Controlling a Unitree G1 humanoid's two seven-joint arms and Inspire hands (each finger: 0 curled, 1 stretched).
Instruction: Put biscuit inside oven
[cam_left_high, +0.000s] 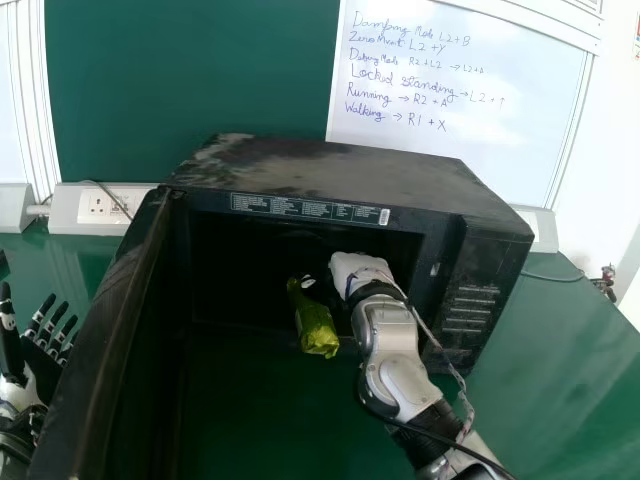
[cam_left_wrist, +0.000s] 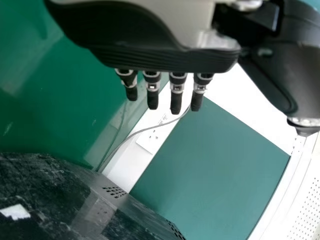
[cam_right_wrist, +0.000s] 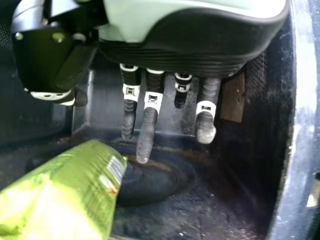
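Observation:
The black oven (cam_left_high: 330, 180) stands on the green table with its door swung out to the left. At its mouth lies the green biscuit packet (cam_left_high: 316, 325), its near end towards the front edge. Just right of the packet, my right hand (cam_left_high: 360, 270) is inside the opening. In the right wrist view the fingers of my right hand (cam_right_wrist: 150, 120) are partly curled inside the cavity, apart from the biscuit packet (cam_right_wrist: 65, 195). My left hand (cam_left_high: 40, 350) is left of the oven door, fingers extended; the left wrist view also has my left hand (cam_left_wrist: 165, 60) with straight fingers.
The open oven door (cam_left_high: 105, 340) stands between my left hand and the cavity. Behind the oven are a wall socket (cam_left_high: 105, 207) with a cable and a whiteboard (cam_left_high: 455, 100). The green table (cam_left_high: 560, 370) extends to the right.

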